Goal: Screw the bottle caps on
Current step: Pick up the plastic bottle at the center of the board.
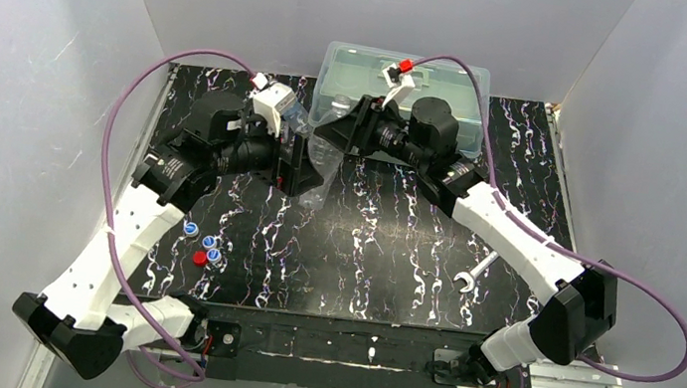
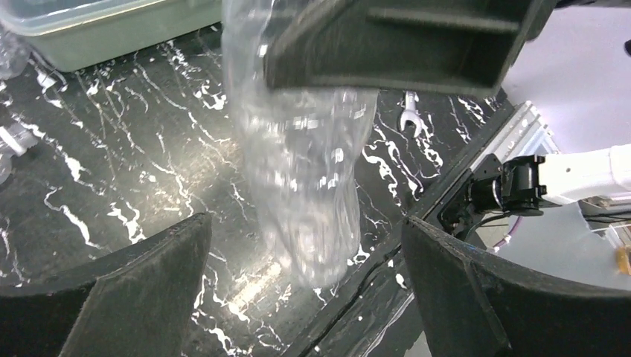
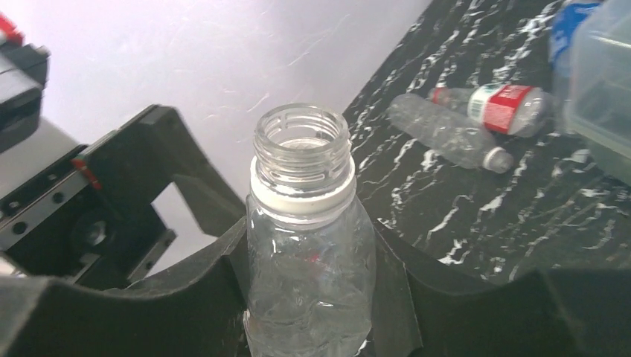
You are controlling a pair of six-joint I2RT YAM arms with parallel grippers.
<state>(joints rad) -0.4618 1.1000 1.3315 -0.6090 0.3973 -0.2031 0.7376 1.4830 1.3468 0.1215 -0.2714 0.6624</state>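
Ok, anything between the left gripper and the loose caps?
Nothing visible. The bottle caps lie on bare table, towards the near edge; the open left gripper is up by the bottle.

Bottle caps [image 1: 209, 241] left of wrench [image 1: 472, 274]

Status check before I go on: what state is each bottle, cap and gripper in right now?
Held bottle: clamped in the right gripper, neck open, no cap.
Right gripper: shut on the held bottle.
Left gripper: open, fingers either side of the held bottle, not touching.
Bottle caps: four, loose on the table.
Red-label bottle: lying on its side.
Plain lying bottle: on its side, no cap on.
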